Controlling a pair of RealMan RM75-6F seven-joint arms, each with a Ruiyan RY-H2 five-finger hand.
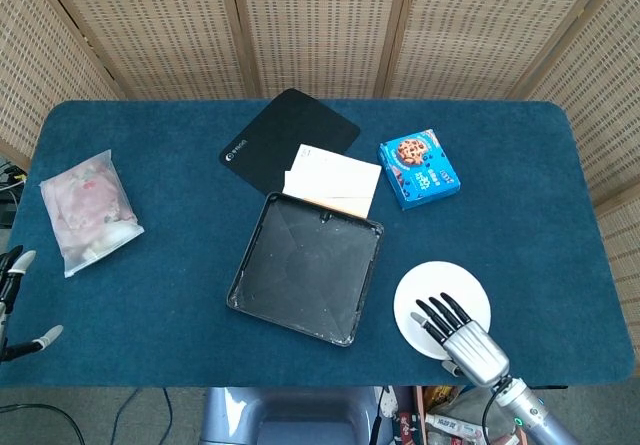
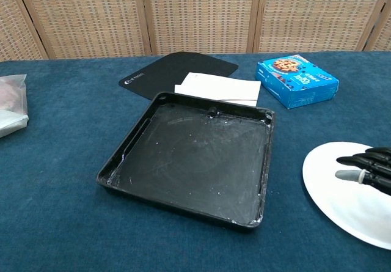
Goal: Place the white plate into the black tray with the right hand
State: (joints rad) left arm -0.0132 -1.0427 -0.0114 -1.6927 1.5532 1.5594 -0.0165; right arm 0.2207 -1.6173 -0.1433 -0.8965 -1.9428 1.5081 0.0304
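The round white plate [image 1: 440, 287] lies on the blue tablecloth near the front edge, just right of the black tray [image 1: 305, 265], which is empty. My right hand [image 1: 462, 341] reaches in from the front, its fingers spread flat over the near half of the plate [image 2: 333, 189]. In the chest view the right hand [image 2: 368, 167] enters from the right edge above the plate. Whether the fingers touch the plate is unclear. Only some fingertips of my left hand [image 1: 12, 265] show at the far left edge, spread apart and holding nothing.
A black mat [image 1: 290, 137] and a white paper sheet [image 1: 332, 178] lie behind the tray [image 2: 195, 156]. A blue cookie box [image 1: 419, 169] sits behind the plate. A clear plastic bag [image 1: 88, 210] rests at the left. A wicker screen stands behind the table.
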